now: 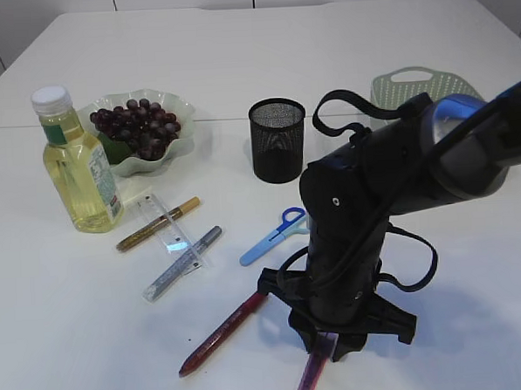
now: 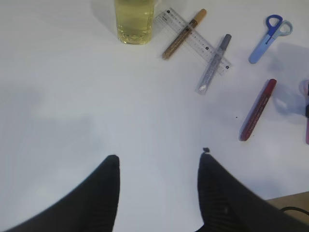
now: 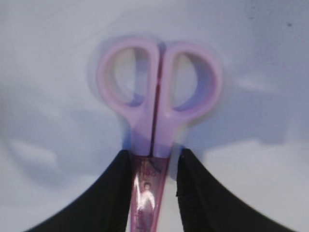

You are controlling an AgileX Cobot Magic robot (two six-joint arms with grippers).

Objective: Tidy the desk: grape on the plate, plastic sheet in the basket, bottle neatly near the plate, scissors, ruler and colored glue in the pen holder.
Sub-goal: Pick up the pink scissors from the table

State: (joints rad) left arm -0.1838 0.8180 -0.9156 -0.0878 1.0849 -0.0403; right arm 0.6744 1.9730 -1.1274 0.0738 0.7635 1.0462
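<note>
table (image 1: pixel 236 56) | white | bottle (image 1: pixel 77 165), plate (image 1: pixel 183 133), pen holder (image 1: pixel 278 140), basket (image 1: pixel 386 92)

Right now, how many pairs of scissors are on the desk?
2: blue scissors lying below the pen holder, and pink scissors between the right end effector's fingers. The arm may hide others.

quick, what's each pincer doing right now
left pincer: open, empty, above bare table.
right pincer: fingers on both sides of the pink scissors, close against the blade; whether it grips cannot be told.
</note>
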